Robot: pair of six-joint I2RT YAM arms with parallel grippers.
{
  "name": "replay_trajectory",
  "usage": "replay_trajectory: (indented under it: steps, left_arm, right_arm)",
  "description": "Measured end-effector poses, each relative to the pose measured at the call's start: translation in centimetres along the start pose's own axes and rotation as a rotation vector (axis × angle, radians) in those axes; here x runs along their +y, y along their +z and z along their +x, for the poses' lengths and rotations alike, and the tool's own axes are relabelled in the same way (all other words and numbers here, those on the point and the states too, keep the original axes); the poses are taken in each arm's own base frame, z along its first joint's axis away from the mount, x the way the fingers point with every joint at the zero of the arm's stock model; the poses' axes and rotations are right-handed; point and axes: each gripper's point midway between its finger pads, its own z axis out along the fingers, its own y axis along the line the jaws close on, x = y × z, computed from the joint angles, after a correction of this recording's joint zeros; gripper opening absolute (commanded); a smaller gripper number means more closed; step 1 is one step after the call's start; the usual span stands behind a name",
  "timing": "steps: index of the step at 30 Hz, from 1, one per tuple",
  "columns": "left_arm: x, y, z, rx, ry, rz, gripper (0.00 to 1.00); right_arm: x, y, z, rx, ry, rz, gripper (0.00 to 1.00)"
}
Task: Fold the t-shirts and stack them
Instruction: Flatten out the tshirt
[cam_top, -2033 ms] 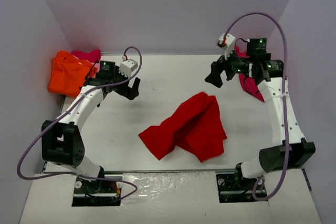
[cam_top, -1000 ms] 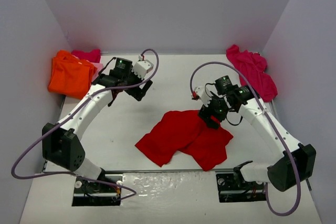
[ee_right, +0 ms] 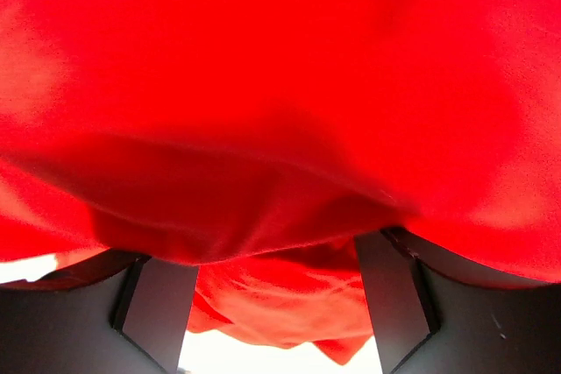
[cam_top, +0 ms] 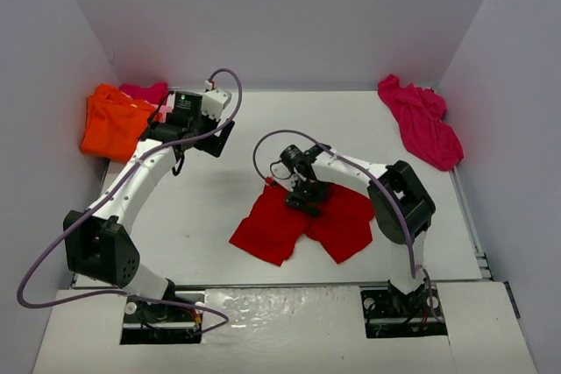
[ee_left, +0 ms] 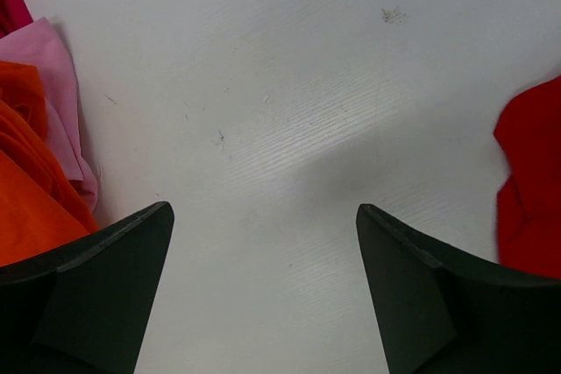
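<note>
**Step in hand:** pickup of the red t-shirt, which lies crumpled and unfolded at the centre of the bench.

The right tool is lowered onto the far edge of the shirt. Its fingers stand apart with a fold of red cloth between them. Whether the cloth is clamped cannot be told.

The left tool is held spread wide over bare bench, empty, near the orange t-shirt at the far left. A magenta t-shirt lies far right.

**Next move:** a firm pinch on the edge is required, then a second hold by the left tool so that the shirt can be spread flat.
</note>
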Motion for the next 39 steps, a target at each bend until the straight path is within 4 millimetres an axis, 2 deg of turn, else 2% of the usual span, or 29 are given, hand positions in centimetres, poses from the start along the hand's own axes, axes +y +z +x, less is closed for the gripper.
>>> replay_trajectory:
  steps: [4, 9, 12, 14, 17, 19, 21, 24, 31, 39]
  left_arm:
    - [-0.1, -0.3, -0.2, -0.010, 0.000, 0.007, 0.83]
    - [-1.1, -0.4, -0.5, -0.027, 0.000, 0.065, 0.83]
    - [-1.9, -0.4, -0.6, -0.034, 0.002, 0.104, 0.83]
    - [-2.1, -0.4, -0.7, -0.037, 0.002, 0.118, 0.83]
    - [-2.4, -0.3, -0.6, -0.036, 0.004, 0.130, 0.83]
    - [-2.5, -0.1, -0.5, -0.030, 0.004, 0.134, 0.83]
    - [-2.5, 0.3, -0.3, -0.019, 0.003, 0.136, 0.83]
    - [-2.6, 0.9, 0.2, 0.000, 0.002, 0.141, 0.83]
    - [-2.9, 1.8, 1.0, 0.039, 0.000, 0.152, 0.83]
    - [-3.1, 3.2, 2.1, 0.090, -0.007, 0.165, 0.83]
  right_arm:
    - [-6.2, -1.2, -4.0, -0.115, 0.110, 0.182, 0.61]
    - [-13.1, -2.7, -6.5, -0.193, 0.252, 0.366, 0.68]
    - [-15.2, -3.8, -6.6, -0.208, 0.302, 0.437, 0.72]
    - [-15.7, -4.6, -6.7, -0.224, 0.309, 0.456, 0.73]
    - [-14.7, -6.3, -6.2, -0.264, 0.294, 0.438, 0.70]
    - [-13.2, -7.9, -5.5, -0.302, 0.263, 0.406, 0.68]
    - [-11.4, -9.4, -5.0, -0.337, 0.223, 0.373, 0.63]
    - [-8.8, -10.5, -5.4, -0.382, 0.153, 0.323, 0.59]
    - [-3.6, -7.2, -6.9, -0.349, 0.018, 0.133, 0.59]
    - [1.6, -3.7, -8.9, -0.278, -0.113, 0.028, 0.61]
